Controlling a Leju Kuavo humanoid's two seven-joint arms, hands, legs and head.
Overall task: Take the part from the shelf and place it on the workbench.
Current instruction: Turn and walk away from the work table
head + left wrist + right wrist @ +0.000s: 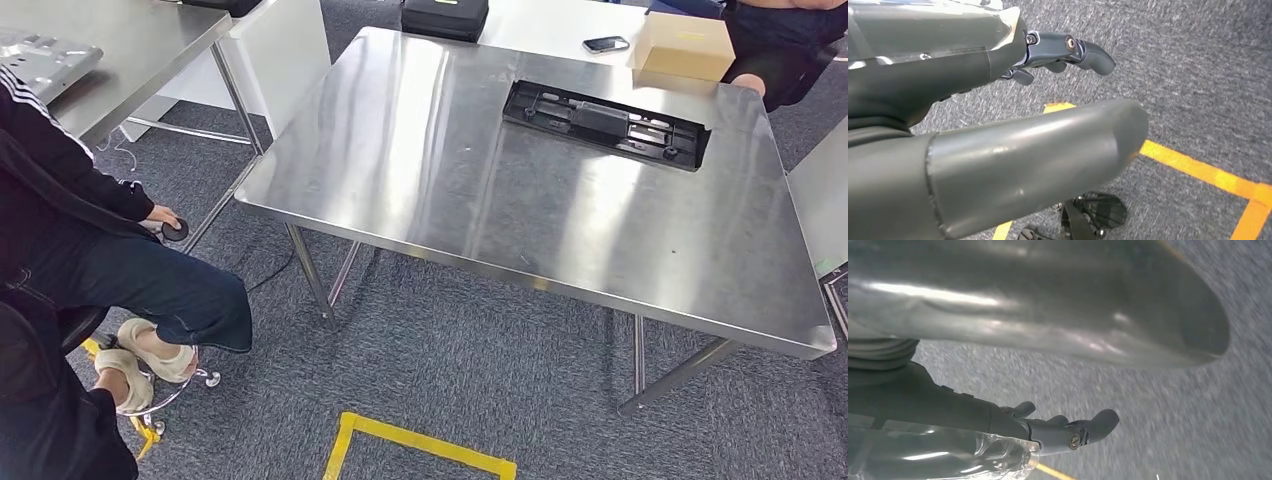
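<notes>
Black plastic part (606,124) is already lying on the workbench (420,190), far ahead of my hands, long axis crosswise. My left hand (998,150) and right hand (1048,430) are hanging with fingers apart, holding nothing.

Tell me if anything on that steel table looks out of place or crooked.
Nothing looks damaged or spilled. The black part lies flat on the workbench, slightly askew to its edges, toward the far side. Both hands hang over the carpet holding nothing.
</notes>
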